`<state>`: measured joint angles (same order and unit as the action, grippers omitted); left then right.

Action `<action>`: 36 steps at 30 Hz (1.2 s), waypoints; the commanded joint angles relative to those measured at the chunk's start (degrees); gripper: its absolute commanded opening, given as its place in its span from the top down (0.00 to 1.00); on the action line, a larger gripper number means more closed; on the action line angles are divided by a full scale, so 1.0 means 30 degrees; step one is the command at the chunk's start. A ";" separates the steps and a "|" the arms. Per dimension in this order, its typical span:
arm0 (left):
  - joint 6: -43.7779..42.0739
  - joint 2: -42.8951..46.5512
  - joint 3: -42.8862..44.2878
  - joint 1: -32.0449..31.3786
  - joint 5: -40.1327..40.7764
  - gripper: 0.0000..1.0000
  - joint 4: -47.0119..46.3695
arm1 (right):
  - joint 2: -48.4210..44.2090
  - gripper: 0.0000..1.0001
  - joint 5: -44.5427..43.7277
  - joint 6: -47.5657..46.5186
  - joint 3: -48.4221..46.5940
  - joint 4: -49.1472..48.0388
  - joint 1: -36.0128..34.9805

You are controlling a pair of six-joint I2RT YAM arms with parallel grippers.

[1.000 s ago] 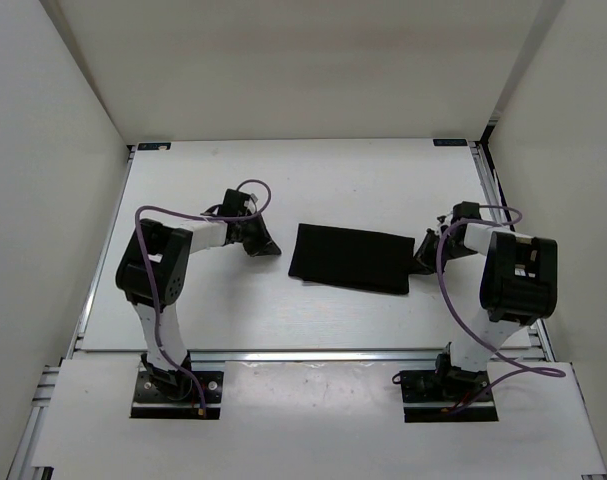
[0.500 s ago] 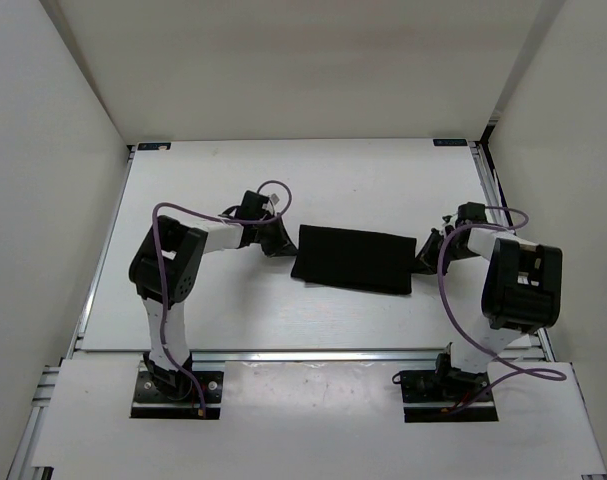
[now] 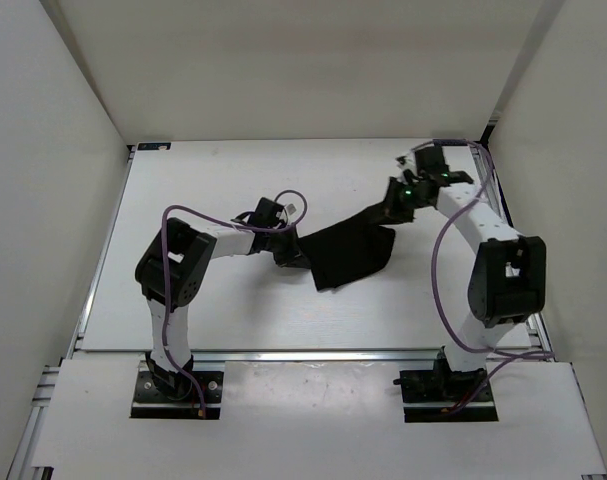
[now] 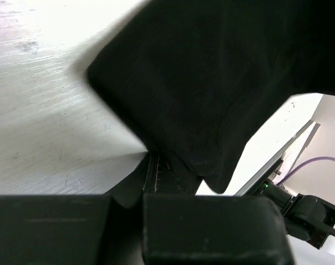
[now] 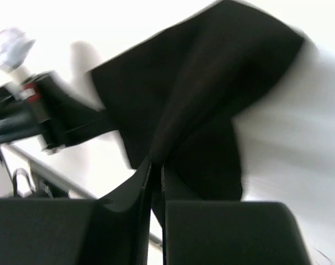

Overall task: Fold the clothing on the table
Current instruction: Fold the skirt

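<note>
**Mid-fold: both my jaws pinching the clothing, right end raised**

I am in the middle of a fold. My left gripper (image 3: 291,250) is clamped on the left edge of the clothing (image 3: 348,255), low against the table (image 3: 203,190) near the centre of the overhead frame. My right gripper (image 3: 391,203) pinches the opposite end and holds it up toward the upper right. The black fabric slopes from there down to the left and bunches at its lower edge.

Next, I judge, the raised end should be carried across and laid flat over the lower part while my left jaws pin their edge. Letting go too early would let the floppy cloth slump crooked.

The overhead view gives the layout but hides both pinch points. The left wrist view shows fabric, with its hem stitching, running out from between my closed fingers. The right wrist view is blurred, yet a fold of cloth appears to rise straight out of the narrow slit between those jaws.
</note>
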<state>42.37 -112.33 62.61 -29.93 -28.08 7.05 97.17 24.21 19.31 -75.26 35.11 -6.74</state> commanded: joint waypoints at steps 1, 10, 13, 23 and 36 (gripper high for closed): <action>-0.0354 -0.0056 -0.0332 0.0250 -0.0046 1.00 0.0492 | 0.1270 1.00 0.1128 0.0416 -0.2181 0.1009 -0.2637; -0.0617 0.0237 -0.0538 0.0632 0.0100 1.00 0.0492 | 0.4641 1.00 0.3354 -0.0195 -0.4735 0.1975 -0.5955; -0.0646 0.0267 -0.0626 0.0866 0.0189 1.00 0.0434 | 0.5082 1.00 0.4000 -0.0692 -0.4620 0.2444 -0.6483; -0.0353 0.0618 -0.0626 0.1891 0.0335 1.00 0.0199 | 0.5668 0.99 0.5199 -0.1543 -0.3916 0.2944 -0.7479; -0.0295 0.1115 -0.1065 0.2329 0.0365 1.00 0.0081 | 0.7397 0.50 0.9122 -0.1575 -0.6636 0.2538 -0.8037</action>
<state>42.50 -111.61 60.51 -24.01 -29.80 5.91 119.48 44.71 13.96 -90.61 44.14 -31.16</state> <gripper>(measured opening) 0.018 0.495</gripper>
